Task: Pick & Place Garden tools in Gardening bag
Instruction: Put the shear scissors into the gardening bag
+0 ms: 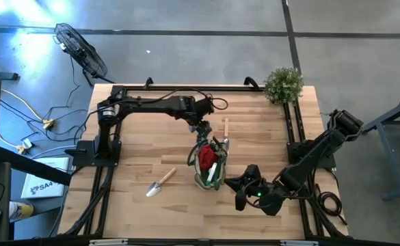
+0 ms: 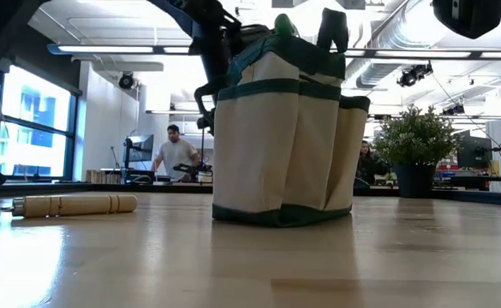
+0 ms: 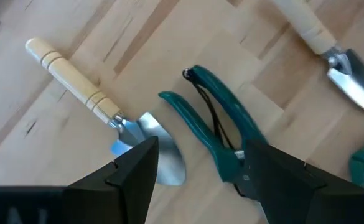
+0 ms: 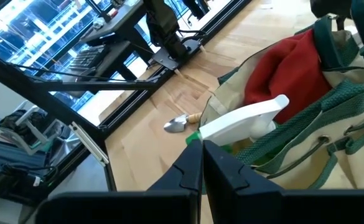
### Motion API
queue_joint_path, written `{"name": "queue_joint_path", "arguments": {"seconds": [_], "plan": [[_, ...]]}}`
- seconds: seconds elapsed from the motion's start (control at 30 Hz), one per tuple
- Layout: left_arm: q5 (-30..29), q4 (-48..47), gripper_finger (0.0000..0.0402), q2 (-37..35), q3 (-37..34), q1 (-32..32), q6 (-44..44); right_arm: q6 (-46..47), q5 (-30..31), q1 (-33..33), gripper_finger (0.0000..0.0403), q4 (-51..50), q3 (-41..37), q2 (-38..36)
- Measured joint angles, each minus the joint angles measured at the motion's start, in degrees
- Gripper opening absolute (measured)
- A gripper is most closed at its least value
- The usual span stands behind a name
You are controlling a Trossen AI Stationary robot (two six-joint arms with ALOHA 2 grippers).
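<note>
The gardening bag (image 1: 210, 166) stands on its base mid-table, tan with green trim (image 2: 284, 128). In it are a red piece (image 4: 281, 68) and a white-and-green spray bottle (image 4: 244, 121). Green-handled pruners (image 3: 216, 121) lie flat on the wood by the bag's far side. My left gripper (image 3: 197, 168) hangs open just over them, one finger on each side of their head end. A wooden-handled trowel (image 3: 88, 93) lies beside them and another (image 3: 331, 50) farther off. My right gripper (image 4: 202, 158) is shut, held level near the bag's right side (image 1: 244, 184).
A trowel (image 1: 160, 183) lies flat near the table's front left; its handle (image 2: 74, 204) shows in the low view. A potted bushy plant (image 1: 283, 85) stands at the far right corner. Black frame rails run along the table's left and right edges. People stand in the room behind.
</note>
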Motion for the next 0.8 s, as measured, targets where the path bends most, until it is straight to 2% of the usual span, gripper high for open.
{"name": "queue_joint_path", "arguments": {"seconds": [0.17, 0.43, 0.8], "plan": [[0.5, 1.5, 0.023, 2.6, 0.0, 0.0, -0.1, 0.1, 0.0, 0.0, 0.0003, 0.3, 0.0, 0.0], [7.0, 6.0, 0.023, 2.9, 0.0, -0.8, -0.1, 0.0, 0.0, 0.0, 0.0003, 0.3, 0.0, 0.0], [8.3, 7.9, 0.023, 3.0, 0.0, -3.1, 0.0, 0.1, 0.0, 0.0, 0.0003, 0.4, 0.0, 0.0]]}}
